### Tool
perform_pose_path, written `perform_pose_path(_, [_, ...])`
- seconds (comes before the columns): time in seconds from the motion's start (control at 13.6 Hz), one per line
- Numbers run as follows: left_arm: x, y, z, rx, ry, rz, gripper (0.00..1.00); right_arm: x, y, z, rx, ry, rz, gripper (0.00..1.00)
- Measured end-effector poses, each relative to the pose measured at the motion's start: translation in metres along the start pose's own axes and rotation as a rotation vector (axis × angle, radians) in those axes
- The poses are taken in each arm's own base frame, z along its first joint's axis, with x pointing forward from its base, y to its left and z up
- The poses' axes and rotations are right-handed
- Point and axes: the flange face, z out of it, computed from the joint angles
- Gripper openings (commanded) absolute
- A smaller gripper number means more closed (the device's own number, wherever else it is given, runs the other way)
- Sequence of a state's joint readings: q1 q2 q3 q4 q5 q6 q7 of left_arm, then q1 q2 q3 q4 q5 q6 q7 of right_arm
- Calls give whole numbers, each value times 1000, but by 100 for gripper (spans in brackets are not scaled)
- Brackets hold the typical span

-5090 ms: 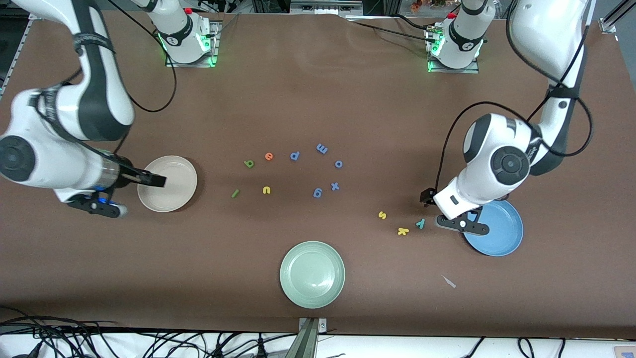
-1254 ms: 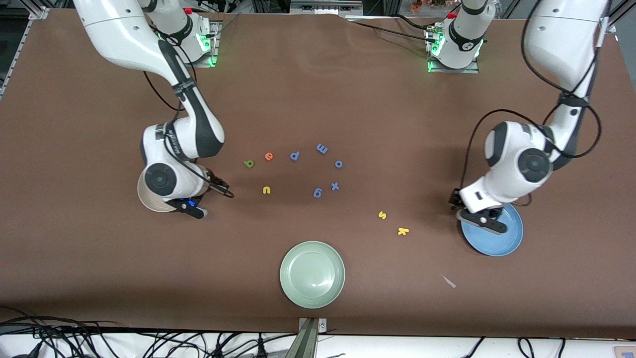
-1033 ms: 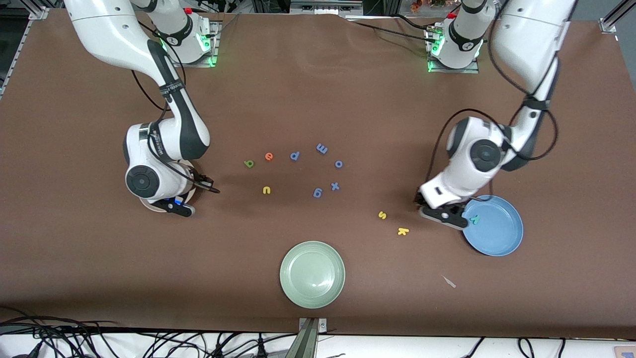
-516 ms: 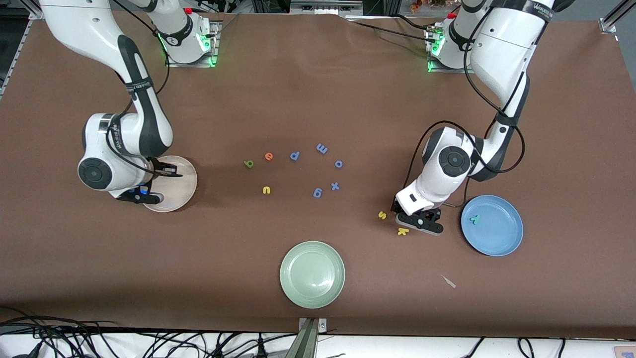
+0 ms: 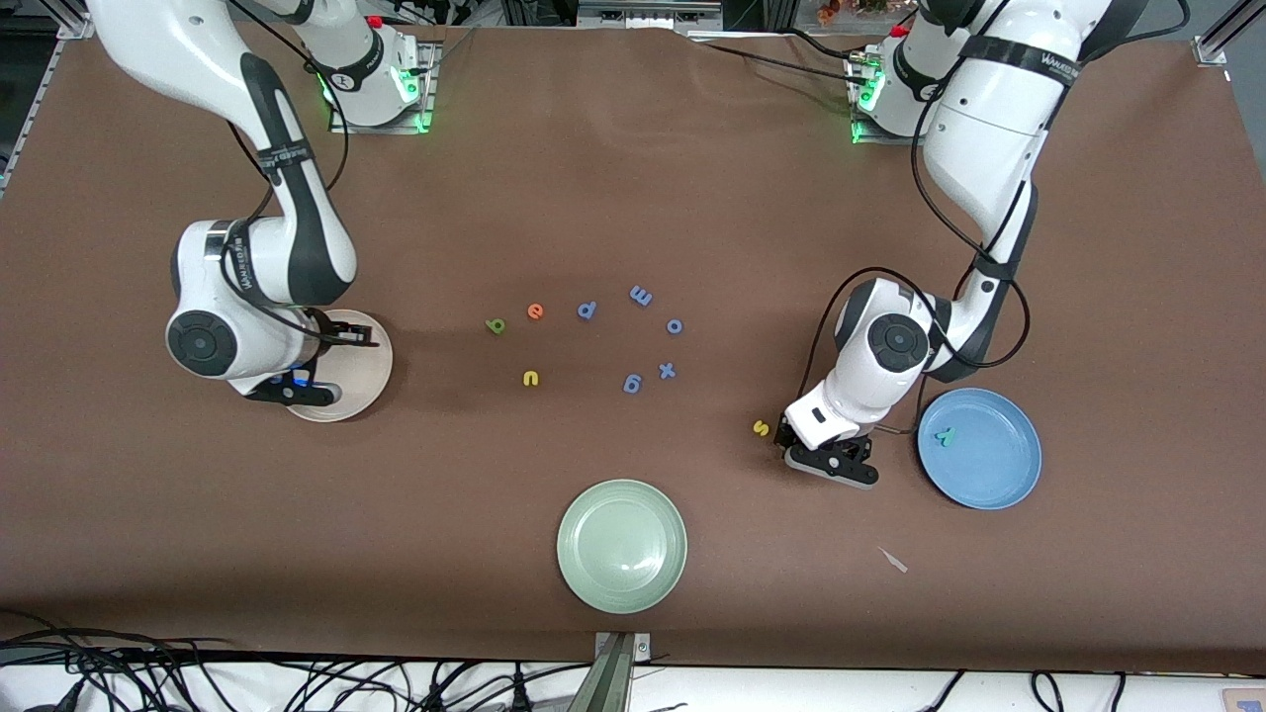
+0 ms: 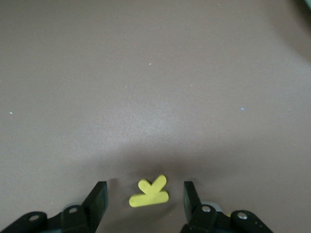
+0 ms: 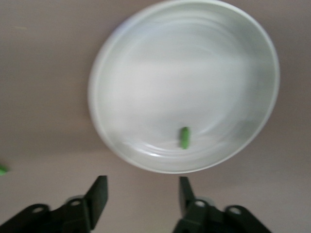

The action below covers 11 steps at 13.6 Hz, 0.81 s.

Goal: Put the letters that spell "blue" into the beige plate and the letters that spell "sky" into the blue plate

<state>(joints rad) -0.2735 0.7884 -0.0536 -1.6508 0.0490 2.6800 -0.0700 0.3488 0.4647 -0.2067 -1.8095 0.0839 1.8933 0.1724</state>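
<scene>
Brown bench (image 5: 633,178), three plates, letters scattered mid-bench.
Your left tool (image 6: 146,206) is low over the yellow k (image 6: 149,191), fingers wide on either side of it and not touching; the s (image 5: 761,428) lies just beside, the y (image 5: 947,435) lies in the blue plate (image 5: 1009,480). Your right tool (image 7: 141,201) hangs over the beige plate (image 7: 104,124), fingers wide and empty, with the green l (image 7: 185,137) lying in that plate. You can see b (image 5: 496,325), e (image 5: 535,311) and u (image 5: 531,378) on the bench among blue letters (image 5: 587,311). The green plate (image 5: 572,574) sits nearest the front camera.
</scene>
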Motion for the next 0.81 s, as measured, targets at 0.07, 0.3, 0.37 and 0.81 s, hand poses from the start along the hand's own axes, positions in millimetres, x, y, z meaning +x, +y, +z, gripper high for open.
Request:
perform_pose_path(0.07, [1,-1,3,1,1,-1,70,-4,-17,-7,6,14,-23,100])
perform_pose_path(0.3, [1,-1,9,0,-2,-1,44,-15,-68,-14,25,60,-86,100])
perform_pose_path(0.37, [1,-1,9,0,-1,-1,34,-17,-83,-14,35,84,-82,100])
perform_pose_path(0.81, [4,-4,6,4,6,-4,17,-21,-165,8,100,244,28,100])
